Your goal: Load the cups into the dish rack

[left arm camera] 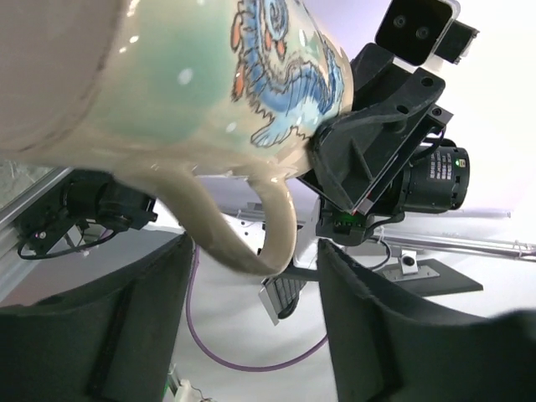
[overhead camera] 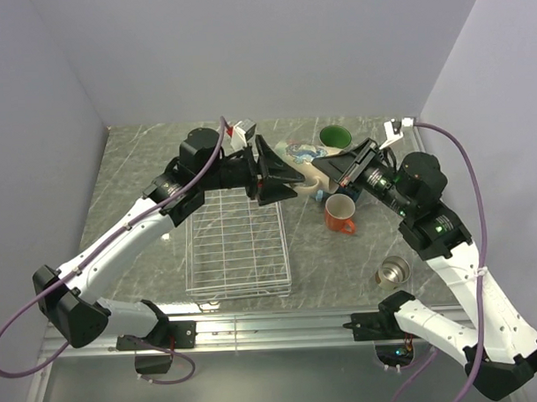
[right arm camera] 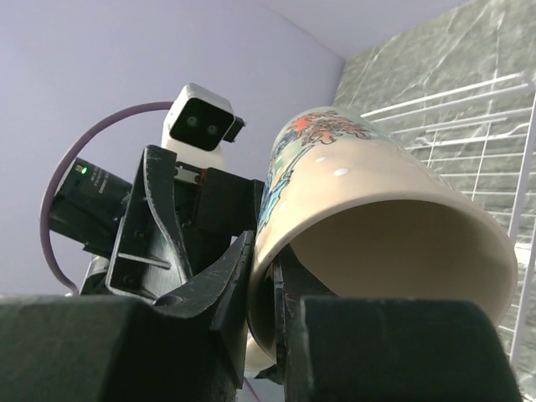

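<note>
One cup [overhead camera: 340, 214] sits right of the dish rack [overhead camera: 238, 246], apparently apart.

We show the white-and-black left arm [overhead camera: 120, 237] and the white-and-black right arm [overhead camera: 456, 265] both bent inward, their wrists nearly meeting. The right gripper [right arm camera: 264, 276] pinches the rim wall of a tall beige painted mug [right arm camera: 377, 193], which lies on its side. The left gripper [left arm camera: 251, 251] faces it, its black fingers [left arm camera: 126, 327] apart on either side of the mug's handle.

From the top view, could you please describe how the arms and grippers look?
The left arm and right arm have white shells with black joints. The left gripper and right gripper are black, each beside a white camera. Purple cables run along both.
</note>
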